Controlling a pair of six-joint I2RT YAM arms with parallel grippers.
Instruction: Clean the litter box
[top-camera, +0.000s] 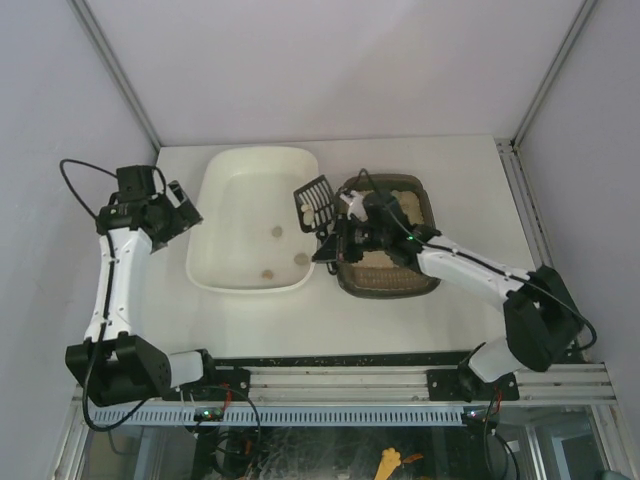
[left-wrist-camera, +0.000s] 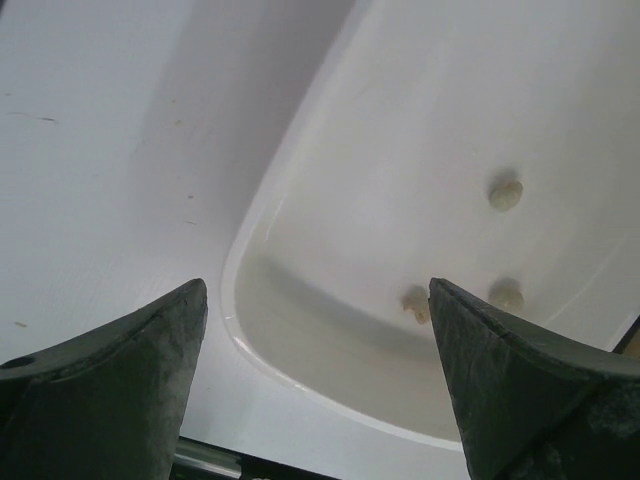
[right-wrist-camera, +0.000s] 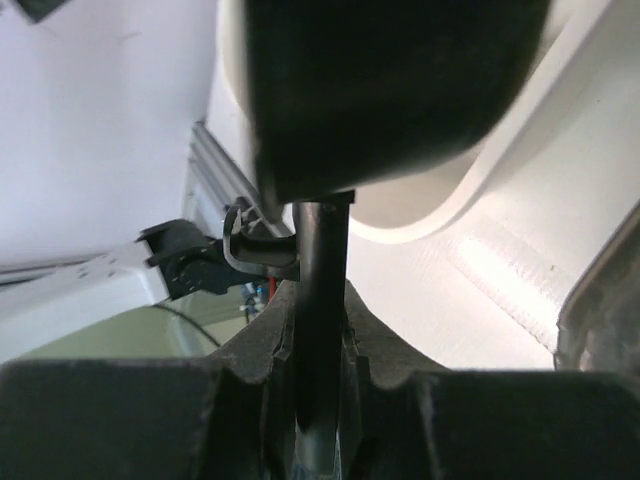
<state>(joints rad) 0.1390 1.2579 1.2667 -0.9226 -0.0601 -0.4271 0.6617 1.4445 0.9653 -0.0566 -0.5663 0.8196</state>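
The dark translucent litter box (top-camera: 420, 205) with beige litter sits right of centre. My right gripper (top-camera: 345, 232) hangs over its left edge, shut on the handle of a black slotted scoop (top-camera: 314, 203). The scoop head is raised between the litter box and the white tub (top-camera: 225, 180). In the right wrist view the scoop handle (right-wrist-camera: 320, 290) runs up between my closed fingers to the blurred dark head (right-wrist-camera: 390, 90). Three beige clumps (top-camera: 277, 232) lie in the tub. My left gripper (top-camera: 180, 210) is open and empty, beside the tub's left rim; it shows the tub's corner (left-wrist-camera: 240, 300) and clumps (left-wrist-camera: 505, 192).
The tub and litter box stand side by side on the white table, with walls on three sides. A metal rail (top-camera: 400, 380) carrying both arm bases runs along the near edge. The litter box's corner shows at the right of the right wrist view (right-wrist-camera: 600, 310).
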